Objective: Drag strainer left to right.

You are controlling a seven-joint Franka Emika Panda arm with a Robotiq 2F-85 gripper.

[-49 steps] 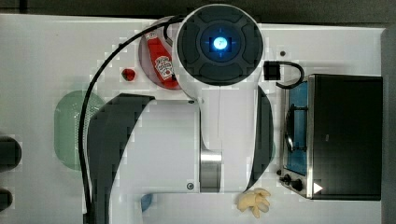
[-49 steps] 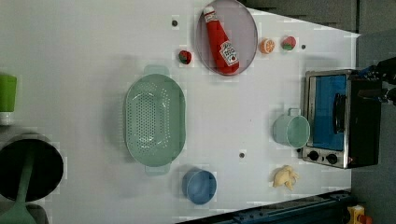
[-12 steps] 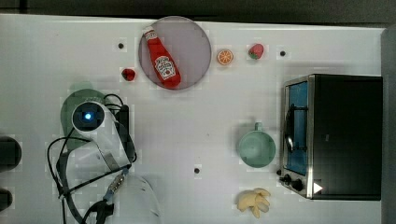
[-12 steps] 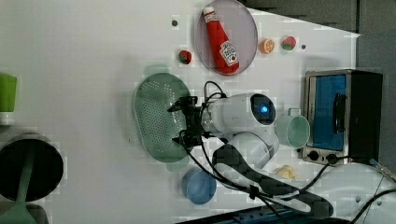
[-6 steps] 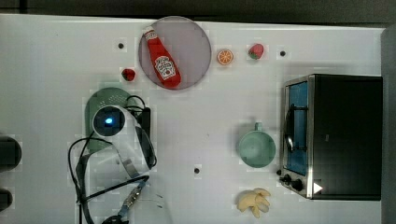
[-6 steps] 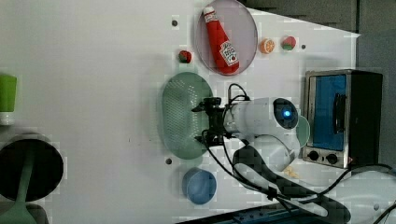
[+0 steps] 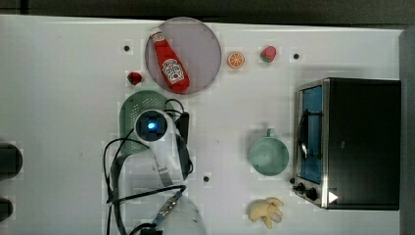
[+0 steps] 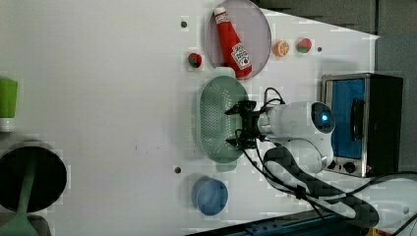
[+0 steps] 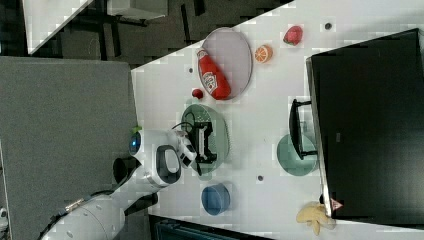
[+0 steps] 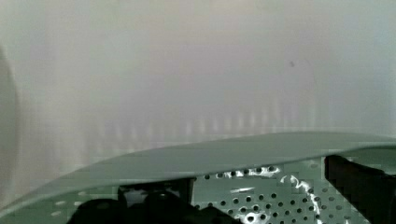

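White table (image 8: pixel 98 98), end effector (image 8: pixel 236 127) spread open inside strainer (image 8: pixel 214 118), fingertips against its wall.

One strainer (image 8: pixel 216 118), one mug (image 7: pixel 268 155), one blue bowl (image 8: pixel 210 195), one ketchup bottle (image 7: pixel 169 67), one plate (image 7: pixel 203 49), one oven (image 7: pixel 359 142)

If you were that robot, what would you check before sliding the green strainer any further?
1. Claw is down inside the strainer: ok, both fingers sit within its rim in the left view.
2. Strainer lies flat on the table: ok, as far as the left view shows.
3. Path towards the top view's right: ok for now, bare table lies ahead, but the mug stands further along.
4. Plate with the ketchup bottle: not ok, the strainer's end is very close to it.
5. Blue bowl: ok, apart from the strainer.
6. Fingers pressing on the strainer wall: cannot tell.
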